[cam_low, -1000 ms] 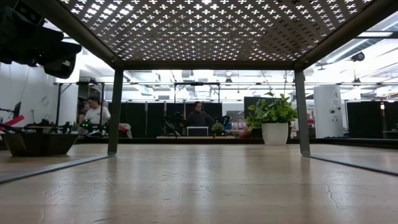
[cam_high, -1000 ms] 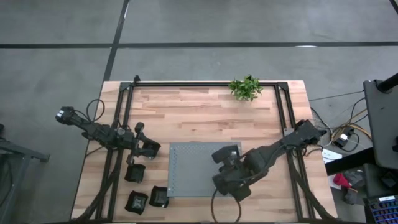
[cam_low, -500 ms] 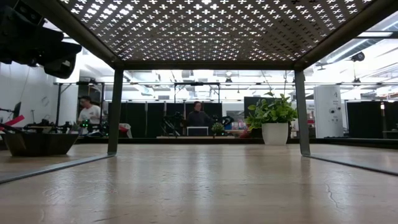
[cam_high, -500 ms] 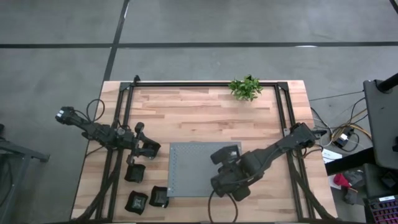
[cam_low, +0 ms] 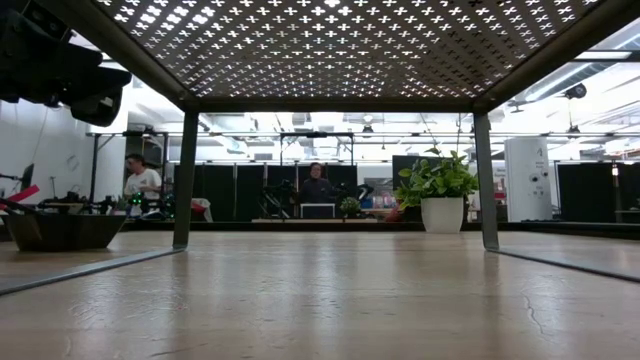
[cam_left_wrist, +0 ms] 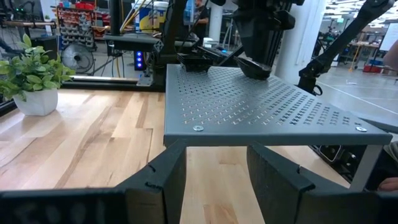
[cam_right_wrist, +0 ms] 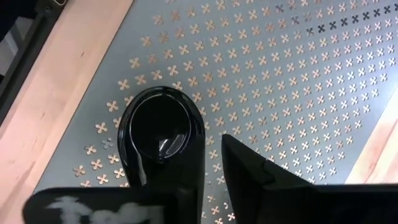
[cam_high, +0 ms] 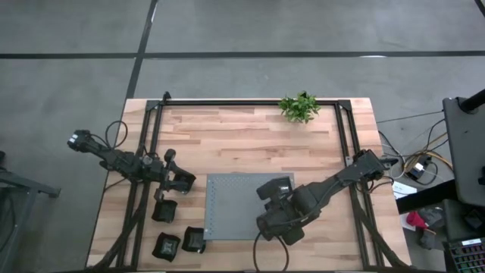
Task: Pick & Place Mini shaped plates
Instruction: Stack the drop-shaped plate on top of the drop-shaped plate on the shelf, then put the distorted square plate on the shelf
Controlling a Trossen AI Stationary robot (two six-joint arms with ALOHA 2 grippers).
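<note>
Your right gripper (cam_right_wrist: pixel 208 180) sits over the grey perforated metal mat (cam_right_wrist: pixel 298 87), one finger touching the glossy black teardrop-shaped plate (cam_right_wrist: pixel 158 134); whether it still grips, you cannot tell. Your left gripper (cam_left_wrist: pixel 214 180) waits beside the mat, fingers spread and empty.

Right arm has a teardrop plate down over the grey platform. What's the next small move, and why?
Probably finish opening the right gripper and lift straight up. In the right wrist view the teardrop plate appears to lie on the perforated platform, with one finger standing beside it, so the placing looks nearly done. The left gripper waits open beside the platform.
</note>
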